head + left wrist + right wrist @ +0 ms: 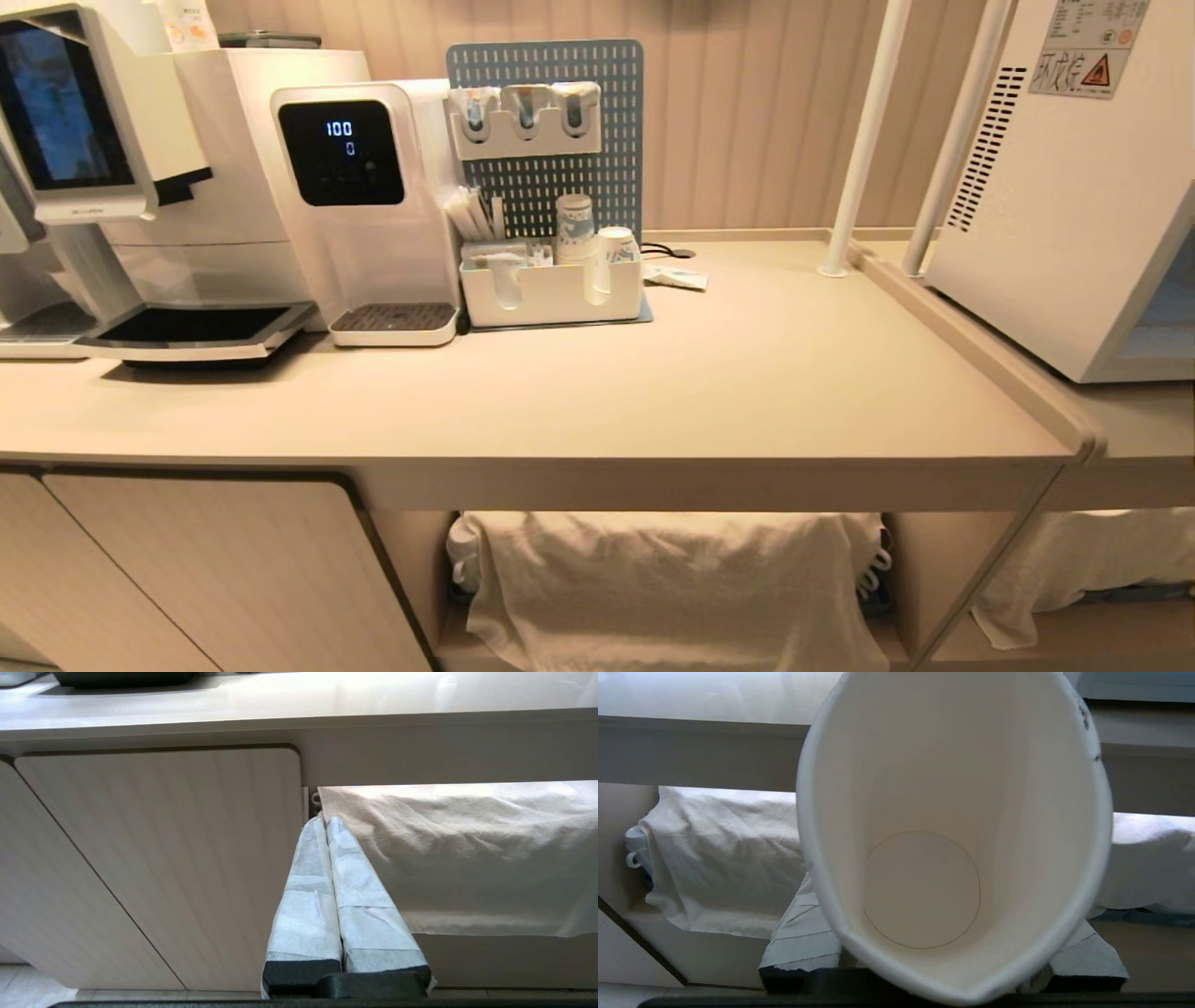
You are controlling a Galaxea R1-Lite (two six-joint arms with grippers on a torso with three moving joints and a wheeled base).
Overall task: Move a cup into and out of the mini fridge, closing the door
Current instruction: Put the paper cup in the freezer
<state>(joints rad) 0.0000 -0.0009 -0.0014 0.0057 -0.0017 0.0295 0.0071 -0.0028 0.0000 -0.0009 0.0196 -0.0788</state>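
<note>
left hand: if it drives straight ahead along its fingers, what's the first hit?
Likely the cabinet front: the shut left hand points at the seam where the cabinet door ends and the white cloth over the open shelf begins. Depth is unclear, so door edge or cloth could come first.

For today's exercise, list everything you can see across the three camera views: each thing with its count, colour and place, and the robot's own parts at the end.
cup: one, white, squeezed in the right gripper, below counter level.
mini fridge: one, white, right end of the counter.
coffee machine: one, white with black screen, counter's left end.
water dispenser: one, white, beside the coffee machine.
pegboard: one, blue, behind the organiser.
organiser tray: one, white, holding stacked cups.
cloths: white, draped under the counter.
cabinet doors: two, light wood.
left gripper: shut, empty, low before the cabinet.
right gripper: holding the cup.
</note>
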